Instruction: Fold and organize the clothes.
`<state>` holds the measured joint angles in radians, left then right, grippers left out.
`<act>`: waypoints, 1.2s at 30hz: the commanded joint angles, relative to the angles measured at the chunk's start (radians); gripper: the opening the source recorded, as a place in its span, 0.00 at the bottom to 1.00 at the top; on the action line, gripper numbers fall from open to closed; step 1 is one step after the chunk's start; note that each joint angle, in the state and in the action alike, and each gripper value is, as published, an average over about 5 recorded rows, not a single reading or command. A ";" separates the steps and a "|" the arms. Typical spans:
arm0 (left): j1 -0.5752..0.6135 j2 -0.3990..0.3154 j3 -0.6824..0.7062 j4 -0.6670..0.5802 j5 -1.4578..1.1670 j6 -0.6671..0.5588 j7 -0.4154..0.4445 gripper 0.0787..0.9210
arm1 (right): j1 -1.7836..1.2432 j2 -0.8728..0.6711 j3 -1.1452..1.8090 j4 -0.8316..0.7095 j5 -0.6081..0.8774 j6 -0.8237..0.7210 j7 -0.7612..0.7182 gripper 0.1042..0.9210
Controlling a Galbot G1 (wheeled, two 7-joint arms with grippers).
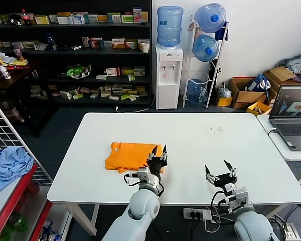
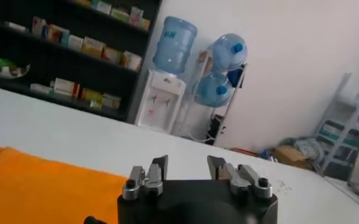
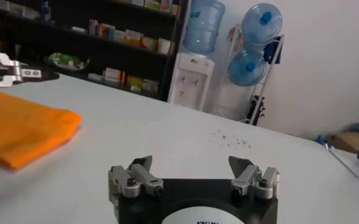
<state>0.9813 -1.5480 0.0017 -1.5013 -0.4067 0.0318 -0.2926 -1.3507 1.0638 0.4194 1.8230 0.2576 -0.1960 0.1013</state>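
The clothes are one orange T-shirt (image 1: 129,156), folded into a compact rectangle on the white table (image 1: 200,145), left of centre near the front. It also shows in the left wrist view (image 2: 33,189) and in the right wrist view (image 3: 21,128). My left gripper (image 1: 158,156) is at the T-shirt's right edge, its jaws apart with nothing between them (image 2: 188,165). My right gripper (image 1: 220,173) hovers over bare table near the front right, open and empty (image 3: 191,164).
A laptop (image 1: 292,118) sits on a side table at the right. A light blue cloth (image 1: 9,165) lies on a red rack at the left. Shelves (image 1: 70,55) and a water dispenser (image 1: 169,75) stand behind the table.
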 commanded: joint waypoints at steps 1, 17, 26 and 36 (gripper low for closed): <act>0.179 0.333 -0.094 -0.137 0.167 -0.255 0.156 0.56 | -0.001 0.046 0.047 0.014 -0.002 0.008 -0.080 0.88; 0.311 0.539 -0.321 -0.188 0.188 -0.262 0.172 0.88 | -0.005 0.130 0.131 0.022 -0.086 0.035 -0.182 0.88; 0.334 0.537 -0.386 -0.194 0.151 -0.178 0.233 0.88 | -0.027 0.248 0.261 0.019 -0.192 0.004 -0.255 0.88; 0.325 0.514 -0.411 -0.201 0.198 -0.135 0.270 0.88 | -0.040 0.275 0.283 0.071 -0.217 -0.049 -0.272 0.88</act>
<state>1.2880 -1.0536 -0.3609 -1.6948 -0.2310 -0.1374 -0.0594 -1.3824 1.2817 0.6451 1.8587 0.0927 -0.2052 -0.1331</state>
